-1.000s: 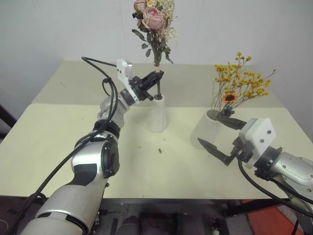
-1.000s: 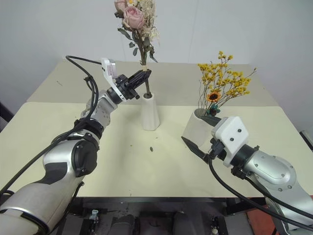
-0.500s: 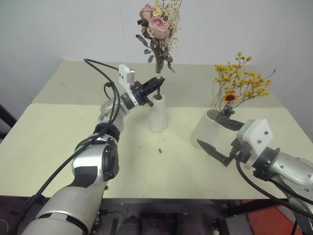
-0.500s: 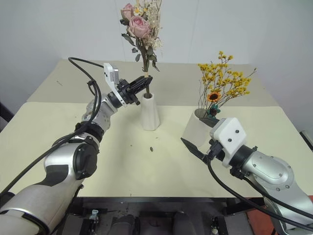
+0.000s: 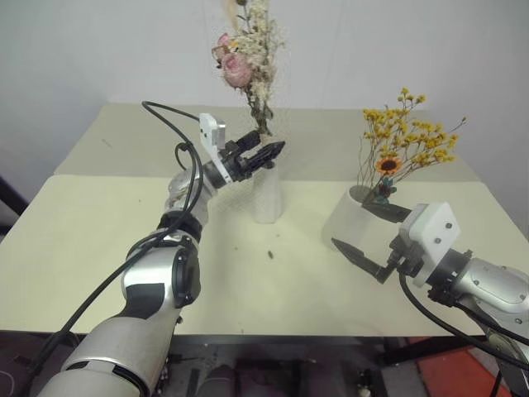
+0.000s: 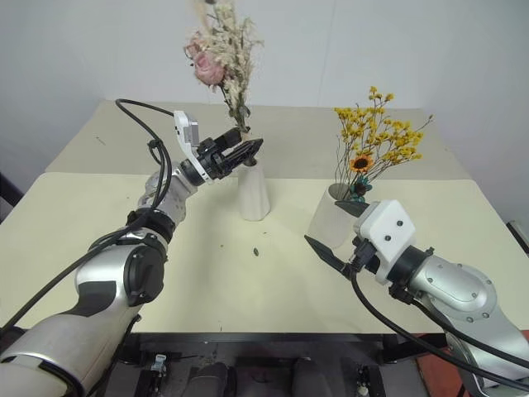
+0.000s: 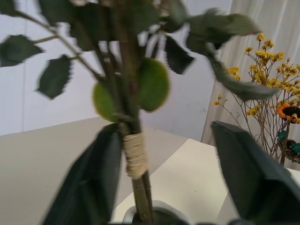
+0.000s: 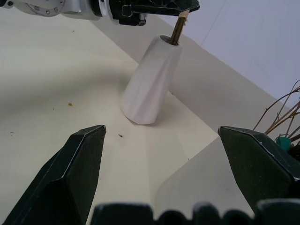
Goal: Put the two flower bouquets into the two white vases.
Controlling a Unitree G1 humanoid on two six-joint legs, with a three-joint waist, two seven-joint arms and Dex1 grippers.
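Here the pale pink-cream dried bouquet (image 5: 245, 62) stands in the slim matte white vase (image 5: 267, 194), the left gripper (image 7: 164, 183) spread around its stem. Beside that vase, the yellow-orange bouquet (image 5: 405, 141) sits in the wider white vase (image 5: 345, 219); the right gripper (image 5: 364, 236) is spread.

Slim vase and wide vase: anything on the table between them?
No. In the left eye view, bare table runs from the slim vase to the wide vase. The small dark speck lies nearer the camera, not between them.
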